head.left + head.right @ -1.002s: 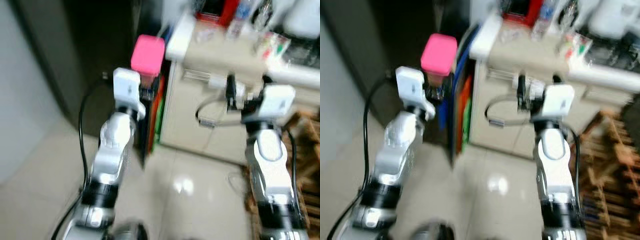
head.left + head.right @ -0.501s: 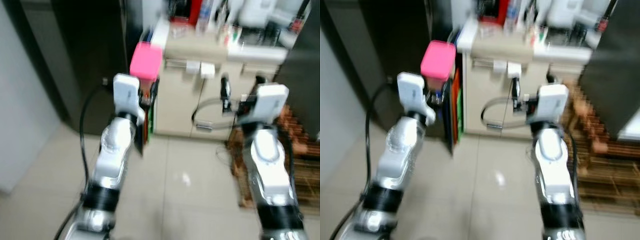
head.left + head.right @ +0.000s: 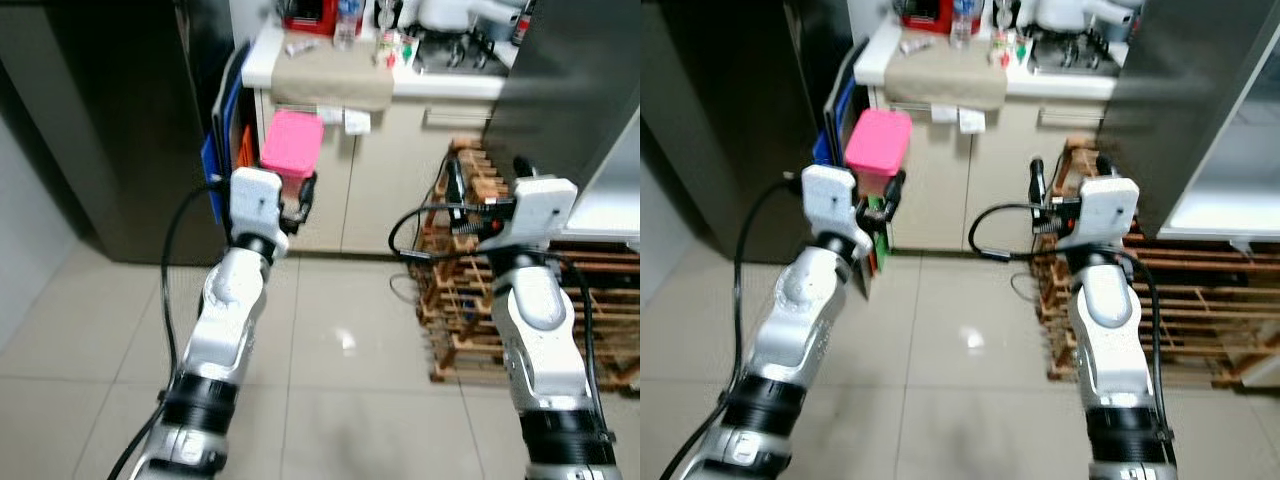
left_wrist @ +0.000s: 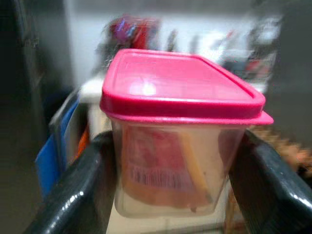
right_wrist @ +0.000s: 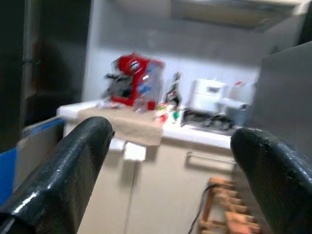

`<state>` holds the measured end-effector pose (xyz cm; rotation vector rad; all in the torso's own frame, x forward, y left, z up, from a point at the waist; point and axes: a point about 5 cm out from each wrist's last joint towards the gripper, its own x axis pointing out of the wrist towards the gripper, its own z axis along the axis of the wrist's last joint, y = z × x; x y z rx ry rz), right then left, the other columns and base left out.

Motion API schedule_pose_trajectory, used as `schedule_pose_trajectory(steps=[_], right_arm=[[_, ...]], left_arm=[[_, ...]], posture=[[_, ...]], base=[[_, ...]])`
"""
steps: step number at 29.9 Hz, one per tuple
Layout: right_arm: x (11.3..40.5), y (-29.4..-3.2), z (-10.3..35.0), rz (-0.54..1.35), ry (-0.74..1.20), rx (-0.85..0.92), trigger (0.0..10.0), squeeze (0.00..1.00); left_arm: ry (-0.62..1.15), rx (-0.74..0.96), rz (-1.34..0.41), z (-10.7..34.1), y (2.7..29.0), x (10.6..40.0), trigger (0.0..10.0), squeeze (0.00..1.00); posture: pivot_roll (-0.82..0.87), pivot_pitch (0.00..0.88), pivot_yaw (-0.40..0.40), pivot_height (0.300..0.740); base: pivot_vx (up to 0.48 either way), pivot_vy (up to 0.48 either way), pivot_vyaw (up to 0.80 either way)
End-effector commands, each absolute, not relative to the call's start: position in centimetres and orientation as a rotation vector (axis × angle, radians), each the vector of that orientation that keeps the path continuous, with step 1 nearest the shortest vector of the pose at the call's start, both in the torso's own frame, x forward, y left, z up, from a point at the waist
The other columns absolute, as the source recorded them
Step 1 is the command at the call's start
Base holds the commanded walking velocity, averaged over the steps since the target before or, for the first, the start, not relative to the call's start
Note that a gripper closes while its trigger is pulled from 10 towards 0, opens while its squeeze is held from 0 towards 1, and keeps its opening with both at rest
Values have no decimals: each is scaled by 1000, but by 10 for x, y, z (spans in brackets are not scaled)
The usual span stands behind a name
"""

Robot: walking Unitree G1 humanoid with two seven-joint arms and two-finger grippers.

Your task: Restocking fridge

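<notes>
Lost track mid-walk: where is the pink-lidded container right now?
The pink-lidded container is clamped in the left gripper, held up in front of the beige counter cabinet.

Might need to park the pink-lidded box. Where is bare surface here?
Countertop: the beige cloth's middle is bare; the back is crowded with bottles and appliances. Floor tiles between cabinet and wooden rack are open. Left gripper holds the box.
</notes>
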<state>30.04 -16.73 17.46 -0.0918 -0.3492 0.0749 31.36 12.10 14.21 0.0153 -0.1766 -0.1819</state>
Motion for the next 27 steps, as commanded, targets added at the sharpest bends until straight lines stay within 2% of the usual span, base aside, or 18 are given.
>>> schedule_pose_trajectory(steps=[1, 6, 15, 27], right_arm=[[298, -176, 175, 52, -349, -107, 10000, 0], [294, -185, 169, 40, -321, -132, 10000, 0], [295, -188, 170, 27, -323, -136, 10000, 0], [292, -191, 160, 13, -287, -85, 10000, 0]], left_arm=[[-201, 1, -179, 150, 120, 316, 10000, 0], [-221, -7, -158, 152, 120, 315, 10000, 0], [-214, -9, -136, 151, 124, 318, 10000, 0], [-218, -29, -201, 158, 112, 323, 10000, 0]], posture=[[-112, 0, -20, 740], [-105, 0, -33, 740], [-115, 0, -28, 740], [-117, 0, -7, 740]], base=[[259, -401, 0], [255, -403, 0], [254, -404, 0], [254, -403, 0]])
